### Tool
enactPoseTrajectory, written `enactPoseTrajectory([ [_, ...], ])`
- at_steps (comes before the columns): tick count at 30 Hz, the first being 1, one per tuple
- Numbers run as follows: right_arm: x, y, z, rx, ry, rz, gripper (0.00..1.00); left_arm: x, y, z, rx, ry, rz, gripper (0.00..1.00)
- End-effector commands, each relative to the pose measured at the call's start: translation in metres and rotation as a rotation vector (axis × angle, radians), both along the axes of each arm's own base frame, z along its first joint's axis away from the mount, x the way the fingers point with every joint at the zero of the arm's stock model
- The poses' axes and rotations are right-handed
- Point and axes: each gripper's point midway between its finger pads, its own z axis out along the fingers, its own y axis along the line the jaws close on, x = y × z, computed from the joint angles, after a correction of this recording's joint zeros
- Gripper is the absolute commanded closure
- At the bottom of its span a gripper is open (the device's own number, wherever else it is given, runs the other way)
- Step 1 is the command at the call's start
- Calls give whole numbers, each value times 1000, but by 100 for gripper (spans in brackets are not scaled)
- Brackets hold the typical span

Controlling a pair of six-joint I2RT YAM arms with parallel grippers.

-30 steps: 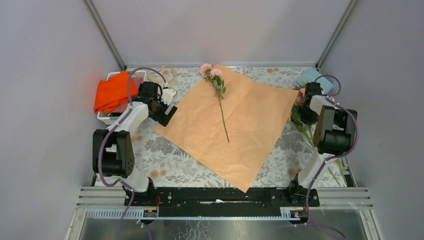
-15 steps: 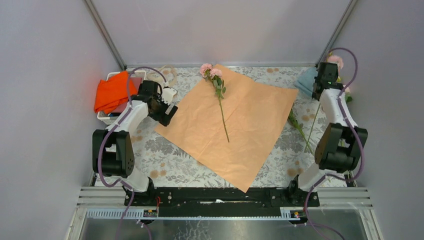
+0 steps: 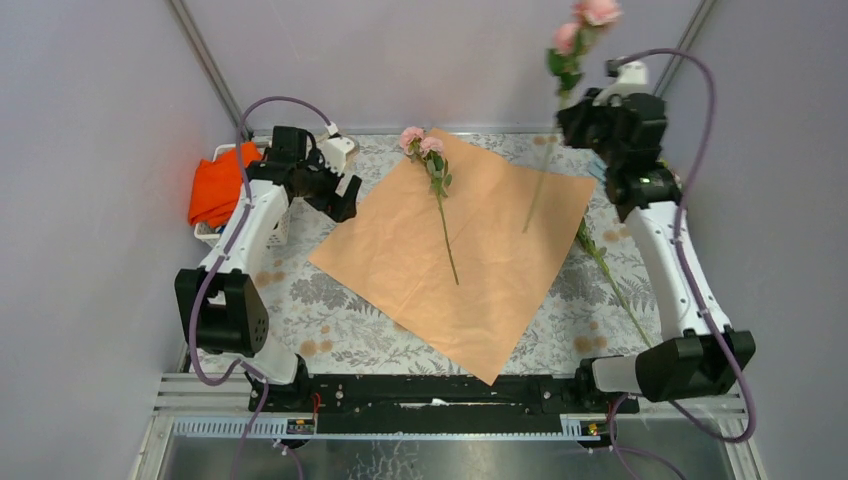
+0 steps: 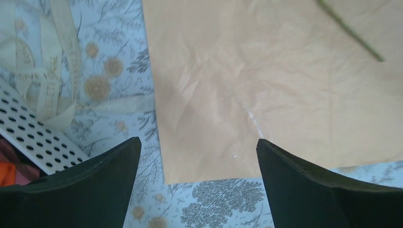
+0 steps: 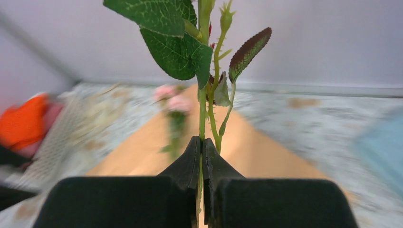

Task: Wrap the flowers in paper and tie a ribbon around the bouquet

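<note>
The right gripper (image 3: 572, 103) is clenched on 1 flower stem (image 5: 203, 102). In the right wrist view its 2 fingers (image 5: 187, 159) press together with the thin green stem pinched between their tips, and serrated dark leaves (image 5: 176, 42) rise just above them. From above, this gripper hangs high over the far right part of the table (image 3: 330, 320). The held stem's pink blooms (image 3: 590, 12) stand above the fingers, and its lower end trails below them over the right edge of the paper (image 3: 480, 270).

The left gripper (image 4: 198, 142) is released, its 2 black fingers (image 4: 109, 161) spread wide with nothing between them. Below the gap lies a corner of the paper, peach face up and flat on the flowered tabletop, with the sheet stretching ahead and to the right of the fingers. Ahead and to the left of the left finger, the ribbon (image 4: 47, 71) lies in loose cream loops, touching a white perforated basket (image 4: 33, 137) that holds an orange cloth (image 3: 215, 185).

Well ahead of the left fingers, 1 more flower (image 3: 432, 160) lies on the paper, its 2 pink heads at the far corner and its stem running toward the middle. Another loose stem (image 3: 605, 265) lies on the table just beside the paper's right edge, below the right fingers.
</note>
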Motion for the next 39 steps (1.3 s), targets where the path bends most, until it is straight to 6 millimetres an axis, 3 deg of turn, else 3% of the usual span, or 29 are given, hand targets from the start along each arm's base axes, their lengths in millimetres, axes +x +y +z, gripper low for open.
enactPoseTrajectory([
  [1,7,138,-31,177,102,382,100,-14,-33,43,-170,-24,-88,1],
  [3,12,184,-71,164,219,447,100,-17,-34,43,-175,-21,-92,1],
  [6,23,235,-128,105,369,495,100,-19,-25,29,-133,-3,-64,1],
  [11,52,277,-204,13,512,479,100,-24,-10,9,-66,21,-15,1],
  [15,70,292,-249,-16,576,485,99,-29,-8,-3,-64,42,-8,1],
  [18,77,291,-277,-82,626,481,84,-28,-7,-6,-61,49,0,1],
  [21,76,284,-277,-154,638,489,55,-27,-7,-6,-60,49,-3,1],
  [23,77,275,-260,-210,604,501,45,-27,-7,-8,-60,54,-1,1],
  [26,80,235,-225,-250,558,444,40,-26,-6,-10,-58,62,4,1],
  [28,78,188,-206,-219,554,377,41,-27,-4,-12,-47,63,8,1],
  [30,71,124,-198,-201,565,259,42,-28,-2,-14,-39,63,10,1],
  [31,65,88,-199,-197,581,178,42,-28,-2,-15,-39,60,9,1],
  [35,18,-64,-236,-182,738,-210,33,-28,-1,-20,-39,68,19,1],
  [37,-11,-105,-258,-137,827,-312,29,-27,-1,-22,-40,75,24,1],
  [39,-28,-122,-273,-77,865,-341,24,-28,-2,-24,-44,80,20,1],
])
